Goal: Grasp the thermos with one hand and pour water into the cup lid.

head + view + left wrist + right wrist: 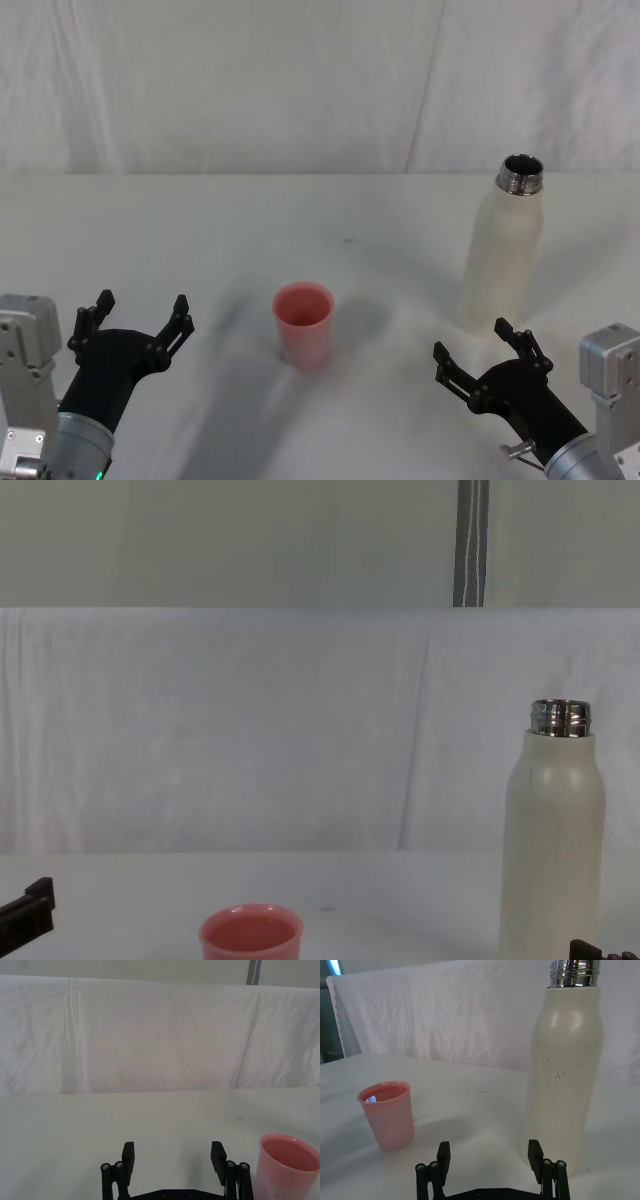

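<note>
Right gripper (492, 352) hovers low over the worktop (400, 400) near its front right corner, jaws spread apart and holding nothing. The thermos (503, 255) stands upright just beyond those jaws, toward the right edge and closer to the back edge than the gripper. In the right wrist view the gripper (490, 1152) has its two black fingertips (535, 1152) wide apart, and the thermos (565, 1075) rises just past the finger on that side; it stands ahead of the jaws, not between them, and is not touched.

Thermos: tall cream-white cylinder, rounded shoulders, shiny threaded steel neck, cap off, mouth dark and open. A few fine dark scratches on the body in the right wrist view. In the chest view the thermos (553, 840) stands far taller than the cup lid.

Cup lid (303, 325): small pink round cup, upright, near the middle of the worktop toward the front edge, well apart from the thermos. A pale glint sits inside the cup lid (387, 1115) in the right wrist view; whether it holds water I cannot tell.

Left gripper (132, 320) hovers near the front left corner, jaws spread apart, empty. In the left wrist view the cup lid (287, 1165) stands just beside the gripper (172, 1157), outside its jaws.
</note>
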Robot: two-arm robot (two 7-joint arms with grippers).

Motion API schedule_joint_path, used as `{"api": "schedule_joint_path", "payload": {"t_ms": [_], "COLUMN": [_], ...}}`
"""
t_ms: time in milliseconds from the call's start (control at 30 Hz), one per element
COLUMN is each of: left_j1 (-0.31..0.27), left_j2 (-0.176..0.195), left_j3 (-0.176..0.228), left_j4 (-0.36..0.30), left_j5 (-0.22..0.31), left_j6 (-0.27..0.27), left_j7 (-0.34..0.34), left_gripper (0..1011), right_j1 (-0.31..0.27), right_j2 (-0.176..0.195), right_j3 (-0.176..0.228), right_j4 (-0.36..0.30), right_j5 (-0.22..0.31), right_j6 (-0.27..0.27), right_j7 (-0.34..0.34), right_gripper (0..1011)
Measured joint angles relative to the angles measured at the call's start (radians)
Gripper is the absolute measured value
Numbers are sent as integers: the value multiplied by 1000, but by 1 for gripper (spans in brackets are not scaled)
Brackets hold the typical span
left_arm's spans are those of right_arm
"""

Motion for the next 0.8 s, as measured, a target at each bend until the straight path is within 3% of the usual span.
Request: {"api": "schedule_joint_path", "payload": {"t_ms": [800], "left_j1": [0], "left_j2": [0], "left_j3": [0], "left_j4": [0], "left_j5": [0], "left_j6": [0], "left_j7": [0], "left_gripper": [1001], "right_j1": [0], "right_j2": [0], "right_j3": [0], "right_j4": [0], "right_j5": [0], "right_j6": [0], "right_j7": [0], "right_gripper": [1001]}}
